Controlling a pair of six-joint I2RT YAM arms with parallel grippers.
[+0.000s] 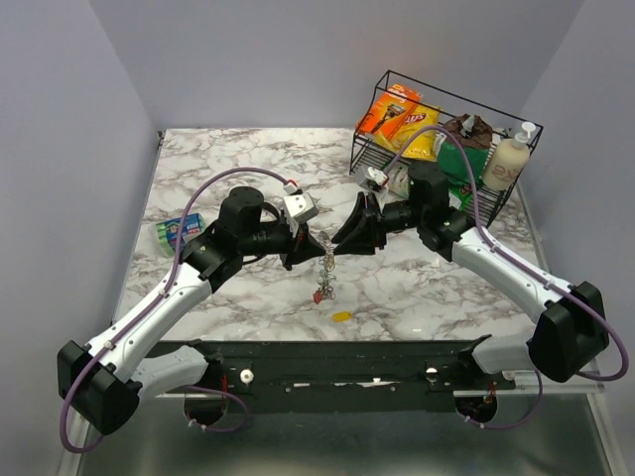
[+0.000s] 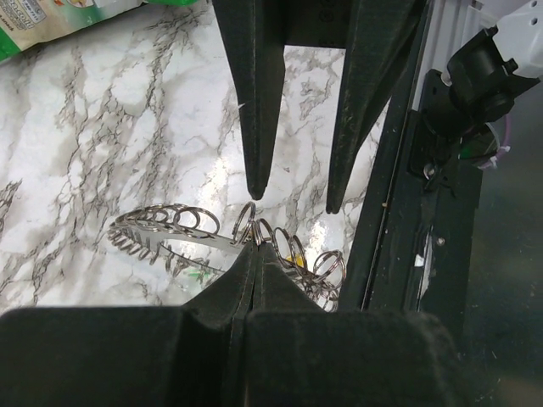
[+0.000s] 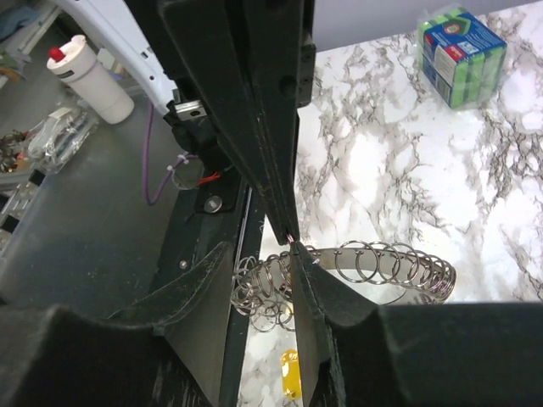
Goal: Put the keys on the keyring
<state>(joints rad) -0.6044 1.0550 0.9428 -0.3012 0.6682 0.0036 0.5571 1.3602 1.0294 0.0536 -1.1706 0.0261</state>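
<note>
- Left arm (image 1: 169, 297) and right arm (image 1: 496, 263): white link shells, black joint housings.
- Shoulder blocks (image 1: 97, 385): large, black, rounded corners, one per arm.
- Elbow motor housings (image 1: 241, 210): black, cylindrical.
- Cables (image 1: 213, 181): purple, one per arm, running along the white links and looping free above the forearm to the wrist.
- Wrist cameras (image 1: 301, 205): small light-grey boxes, red mark at the connector.
- Left claw (image 1: 317, 249) and right claw (image 1: 340, 237): matte black, two flat wedge-shaped fingers (image 2: 254, 102) tapering to points; fine scuffs and dust specks on the faces.
- Mounting rail (image 1: 327, 372): black bar along the bench's near edge, round silver screw heads showing.
</note>
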